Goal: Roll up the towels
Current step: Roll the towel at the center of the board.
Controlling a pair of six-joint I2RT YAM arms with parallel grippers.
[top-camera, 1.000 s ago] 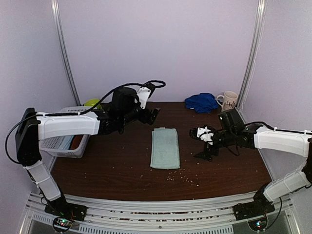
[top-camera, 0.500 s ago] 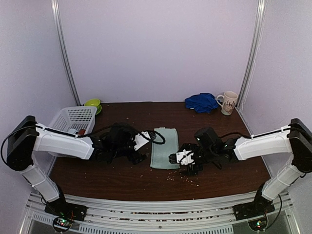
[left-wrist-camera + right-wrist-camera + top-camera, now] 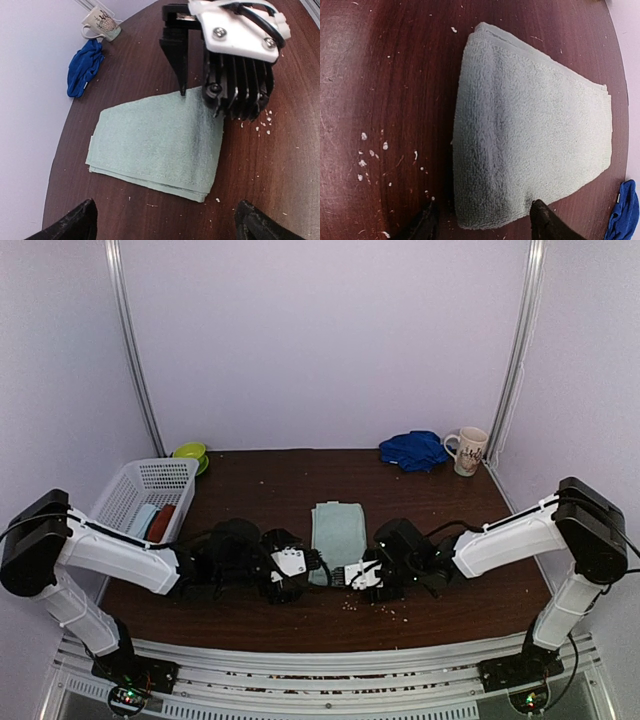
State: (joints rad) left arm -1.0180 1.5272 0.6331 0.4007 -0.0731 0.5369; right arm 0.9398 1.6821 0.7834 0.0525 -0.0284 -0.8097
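Mint towel (image 3: 338,530) flat, blue towel (image 3: 413,450) bunched far right: neither rolled yet.
My left gripper (image 3: 170,221) and right gripper (image 3: 485,225) both spread at the mint towel's near edge, nothing clamped.

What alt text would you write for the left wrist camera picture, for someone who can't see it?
A folded mint-green towel lies flat on a dark wooden table, with the right end effector poised at its far edge. Beyond, a crumpled blue towel and a white mug sit by the table's rim.
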